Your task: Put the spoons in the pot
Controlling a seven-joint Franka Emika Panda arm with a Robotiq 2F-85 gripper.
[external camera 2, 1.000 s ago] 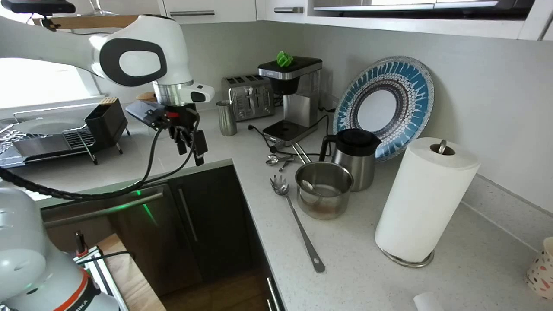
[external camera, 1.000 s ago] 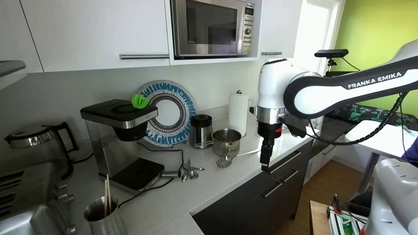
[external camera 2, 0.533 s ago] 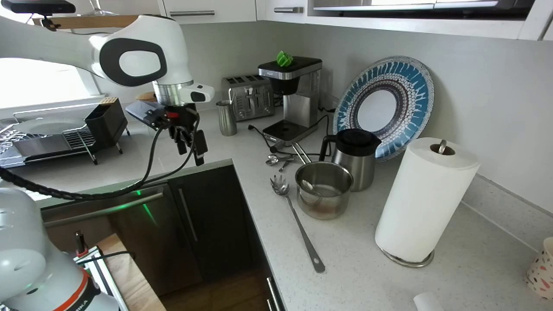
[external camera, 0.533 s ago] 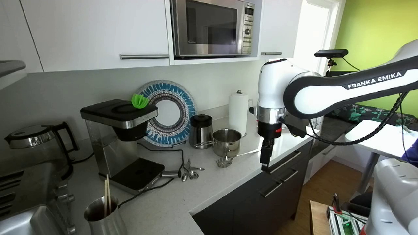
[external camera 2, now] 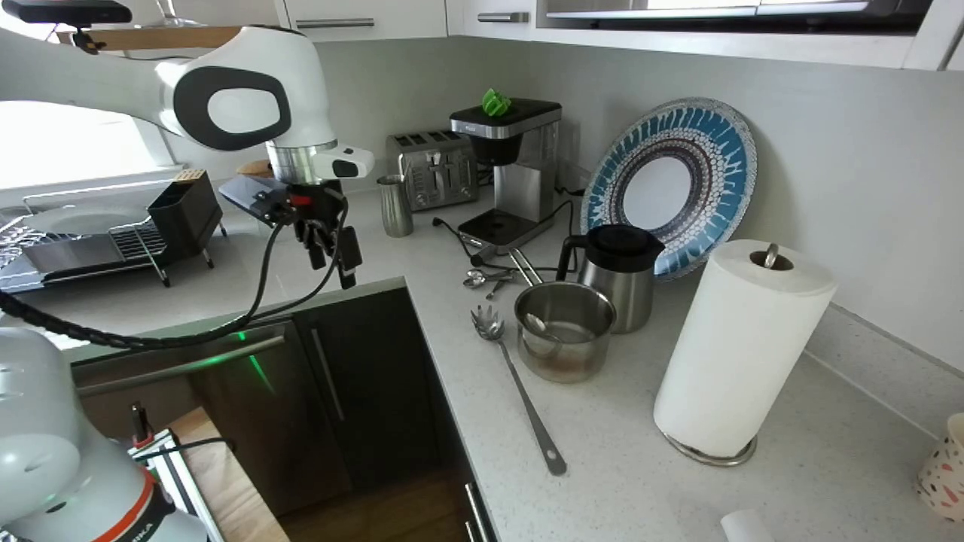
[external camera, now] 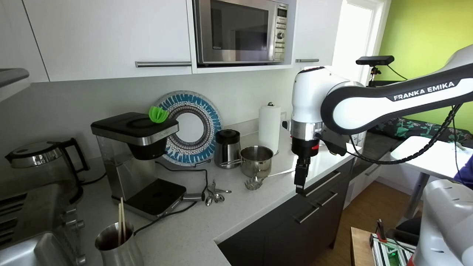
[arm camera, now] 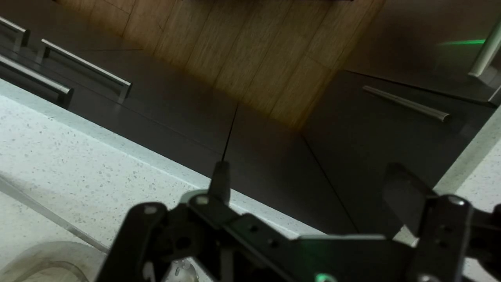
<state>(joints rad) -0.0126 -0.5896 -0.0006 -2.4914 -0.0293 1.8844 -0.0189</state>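
The metal pot (external camera: pixel 257 164) stands on the counter, its handle pointing back; it also shows in an exterior view (external camera 2: pixel 566 357). A long metal pasta spoon (external camera 2: pixel 527 399) lies on the counter beside the pot, its toothed head (external camera: pixel 254 183) toward the corner. A bunch of small measuring spoons (external camera: pixel 215 194) lies by the coffee maker, also visible in an exterior view (external camera 2: pixel 482 278). A spoon-like shape shows inside the pot; I cannot tell whether it is a spoon or a reflection. My gripper (arm camera: pixel 309 172) is open and empty, pointing down above the counter's front edge, apart from the spoons and pot.
A steel carafe (external camera 2: pixel 621 282) stands against the pot's far side. A paper towel roll (external camera 2: pixel 742 346), a coffee maker (external camera: pixel 142 162) with a cable, a leaning round plate (external camera 2: pixel 670 181) and a cup with chopsticks (external camera: pixel 120 245) are on the counter. Drawer handles (arm camera: pixel 86 64) stick out below.
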